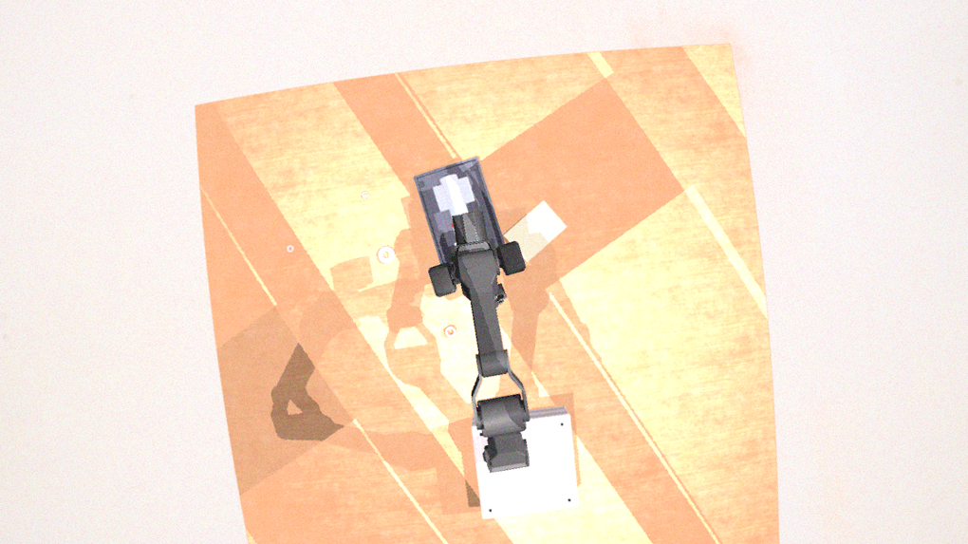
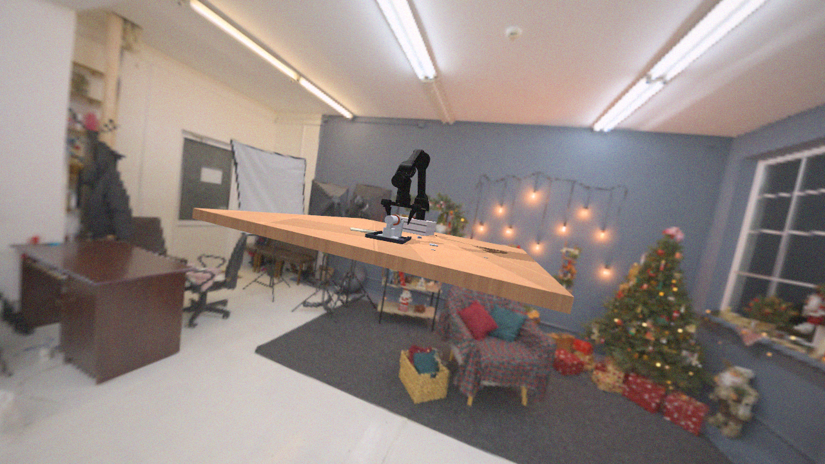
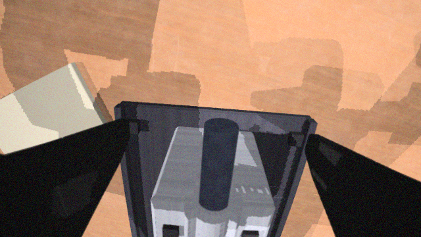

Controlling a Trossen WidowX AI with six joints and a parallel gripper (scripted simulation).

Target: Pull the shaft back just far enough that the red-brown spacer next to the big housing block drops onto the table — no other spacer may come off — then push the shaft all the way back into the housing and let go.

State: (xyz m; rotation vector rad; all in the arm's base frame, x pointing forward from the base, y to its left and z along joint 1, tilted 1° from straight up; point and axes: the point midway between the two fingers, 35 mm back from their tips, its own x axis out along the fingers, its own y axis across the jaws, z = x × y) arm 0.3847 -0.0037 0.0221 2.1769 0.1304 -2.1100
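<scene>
In the wrist view a light grey housing block (image 3: 174,184) stands on a dark base plate (image 3: 158,115), and the dark shaft (image 3: 217,164) lies along the top of the block. My gripper (image 3: 218,135) (image 1: 476,266) is open and empty, one black finger on each side of the plate, above the assembly. From above, the housing (image 1: 452,194) and the plate (image 1: 432,181) lie just beyond the gripper. A small red spot (image 1: 450,224) shows by the housing, under the wrist; the spacers are otherwise hidden. The side view shows the gripper (image 2: 401,214) just over the housing (image 2: 393,226).
A flat cream pad (image 1: 540,227) (image 3: 43,105) lies on the table beside the plate. Several small loose rings lie on the wood, among them one ring (image 1: 385,254) and a second ring (image 1: 450,331). The arm's white base plate (image 1: 539,476) sits nearer the front edge.
</scene>
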